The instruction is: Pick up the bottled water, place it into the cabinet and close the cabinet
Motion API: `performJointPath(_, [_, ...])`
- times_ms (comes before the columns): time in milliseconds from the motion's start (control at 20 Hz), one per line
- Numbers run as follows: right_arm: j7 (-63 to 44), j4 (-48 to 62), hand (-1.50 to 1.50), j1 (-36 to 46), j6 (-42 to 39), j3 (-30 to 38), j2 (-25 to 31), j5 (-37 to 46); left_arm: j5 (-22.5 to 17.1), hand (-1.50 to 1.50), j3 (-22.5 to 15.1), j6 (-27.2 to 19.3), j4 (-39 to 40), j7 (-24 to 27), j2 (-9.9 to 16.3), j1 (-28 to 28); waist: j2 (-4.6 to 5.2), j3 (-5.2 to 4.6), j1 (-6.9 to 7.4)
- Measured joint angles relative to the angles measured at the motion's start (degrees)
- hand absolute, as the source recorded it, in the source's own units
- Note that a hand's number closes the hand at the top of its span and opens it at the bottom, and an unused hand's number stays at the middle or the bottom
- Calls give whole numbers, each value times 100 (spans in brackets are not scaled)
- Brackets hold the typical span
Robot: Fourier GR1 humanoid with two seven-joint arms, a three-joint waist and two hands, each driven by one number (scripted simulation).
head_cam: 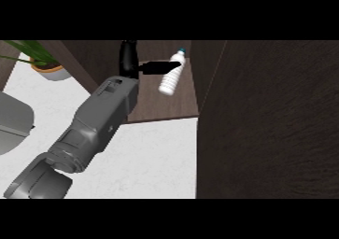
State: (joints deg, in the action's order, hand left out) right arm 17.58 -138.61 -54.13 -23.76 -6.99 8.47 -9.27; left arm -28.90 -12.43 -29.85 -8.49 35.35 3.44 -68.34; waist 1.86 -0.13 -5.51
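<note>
The robot's black left hand pinches the white plastic water bottle inside the dark wood cabinet; it'd want it resting on the shelf before letting go.

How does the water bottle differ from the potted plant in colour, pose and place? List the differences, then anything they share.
The water bottle is white and opaque; the potted plant has green leaves in a whitish-grey pot with an orange rim. The bottle leans, cap up, while the plant stands upright. The bottle is inside the dark wooden cabinet at the fingers of the left hand; the plant stands on the white counter, untouched. Both sit near the view's top.
</note>
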Motion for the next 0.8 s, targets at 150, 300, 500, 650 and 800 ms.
performJointPath(150, [-4,0,-150,-20,-26,-80,-21,-7,-90,-150,119,296,-130,215,-126,-16,-28,2,66])
performJointPath(300, [-64,-28,-150,-99,-10,-139,-38,-15,-137,-150,207,610,-213,300,-159,-49,-66,3,155])
performJointPath(500, [-75,-31,-150,-144,-1,-140,-67,-13,-172,-150,246,793,-369,393,-247,99,-120,8,262])
performJointPath(650, [-198,-73,-150,-158,63,-213,-93,-13,-174,-150,219,814,-515,360,-296,195,-146,8,330])
performJointPath(800, [-243,-77,-150,-161,130,-321,-164,6,-232,-150,119,833,-820,375,-321,472,-177,9,378])
